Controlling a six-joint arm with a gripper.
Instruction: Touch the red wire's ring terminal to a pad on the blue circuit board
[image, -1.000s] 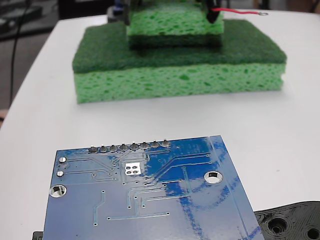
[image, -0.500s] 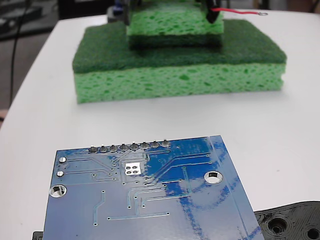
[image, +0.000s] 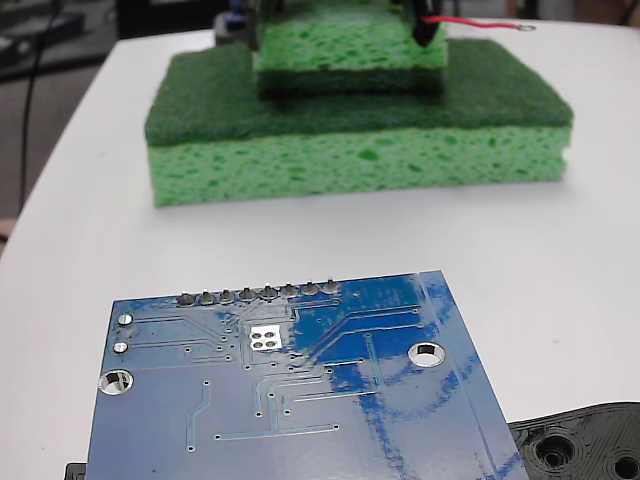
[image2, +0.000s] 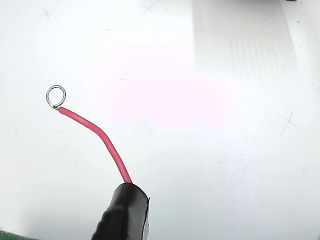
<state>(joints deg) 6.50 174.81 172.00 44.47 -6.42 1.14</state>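
The red wire (image: 470, 22) with its ring terminal (image: 523, 27) sits high at the far end of the table, well apart from the blue circuit board (image: 300, 390) and its pad (image: 265, 337) in the foreground. Gripper state cannot be determined; its fingers are not visible.

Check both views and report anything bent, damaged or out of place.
The red wire kinks midway instead of running straight, so its ring terminal sits off to one side. The blue circuit board looks intact.

Place: an electronics lab or workshop
Surface: white round-edged surface (image: 80, 200), faintly scuffed
Signs: bare blue circuit board (image: 300, 390) lying loose; black plastic part with holes (image: 590, 445); stacked green sponges (image: 360, 130); red wire (image2: 95, 137) with a ring tip
Background: dark cable (image: 30, 110), dim clutter behind
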